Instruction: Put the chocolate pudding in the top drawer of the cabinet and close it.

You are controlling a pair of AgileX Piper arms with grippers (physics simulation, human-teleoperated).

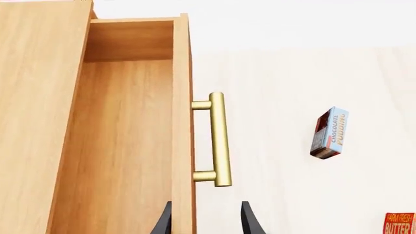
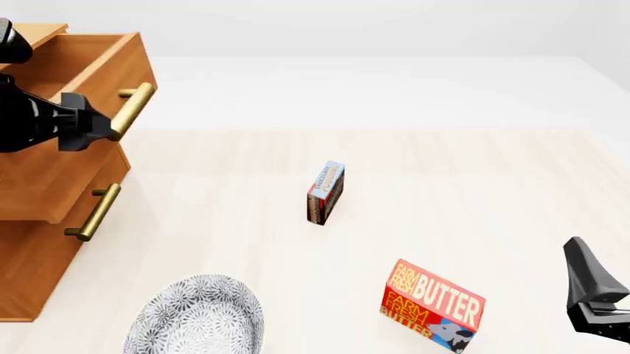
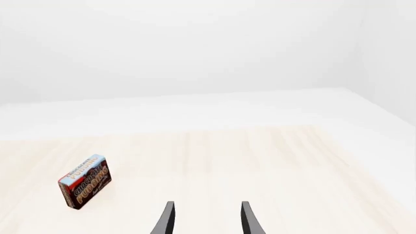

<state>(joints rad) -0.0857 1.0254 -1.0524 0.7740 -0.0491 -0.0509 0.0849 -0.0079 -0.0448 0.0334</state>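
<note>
The top drawer (image 1: 123,146) is standing open. The right gripper (image 3: 204,219), fingers spread and empty, should be approaching the upright chocolate pudding (image 2: 326,192) squarely across its thin faces.

Red-and-orange butter box (image 2: 433,305) upright on table (image 2: 473,192), patterned grey plate (image 2: 197,318) nearby

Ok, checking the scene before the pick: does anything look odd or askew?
Nothing is spilled or damaged. The chocolate pudding stands on edge, alone mid-table, rather than lying flat. The top drawer is pulled out and looks empty.
</note>
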